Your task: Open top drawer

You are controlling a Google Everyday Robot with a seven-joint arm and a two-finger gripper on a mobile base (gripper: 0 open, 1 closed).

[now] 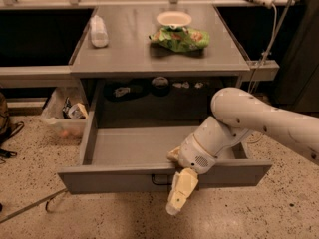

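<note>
Looking down at the grey table [144, 59], we find the top drawer [114, 179] standing far out from under the tabletop. Its long shallow tray is in full view and its flat front runs side to side across the view. The gripper [180, 192] straddles the top edge of that front panel, a little right of centre, and points down toward the floor. The white arm [259, 121] reaches in over the drawer's right end.

The small black handle [160, 180] sits close beside the gripper, toward the left of the view. We cannot tell whether the two touch, but the gripper is open and not holding the handle.

What any further move turns on, we judge, is that the drawer slides straight toward the camera, at right angles to its long front. The gripper is already in place for pulling. Even with so much tray showing, the drawer is still being pulled further open.
</note>
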